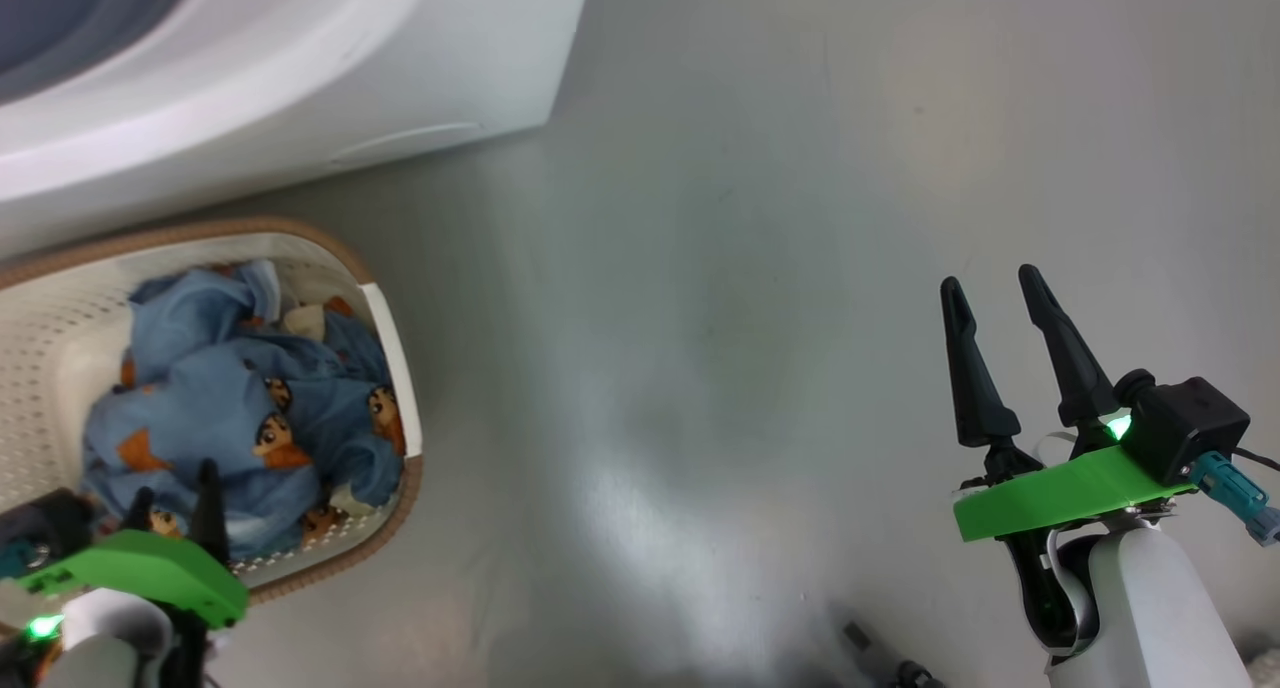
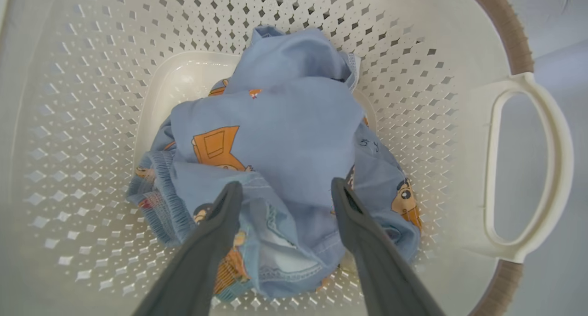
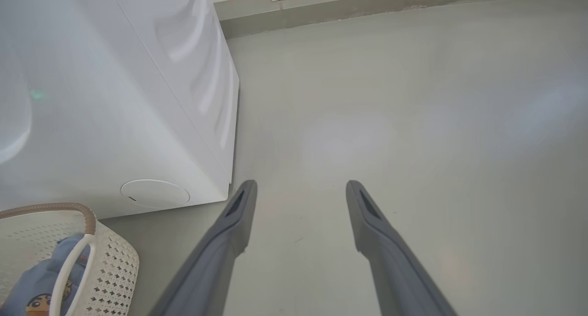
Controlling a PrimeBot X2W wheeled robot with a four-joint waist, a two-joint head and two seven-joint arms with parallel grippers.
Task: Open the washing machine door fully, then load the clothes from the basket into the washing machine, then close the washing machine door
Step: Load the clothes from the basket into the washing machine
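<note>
Light blue clothes (image 2: 285, 137) lie heaped in the cream basket (image 2: 92, 123), which sits on the grey floor (image 1: 750, 268) just beside the washing machine (image 1: 300, 68). My left gripper (image 2: 285, 183) hangs over the heap, fingers spread wide, nothing clamped; whether the tips touch cloth I cannot tell. My right gripper (image 1: 990, 278) hovers above bare floor, likewise spread and empty.
</note>
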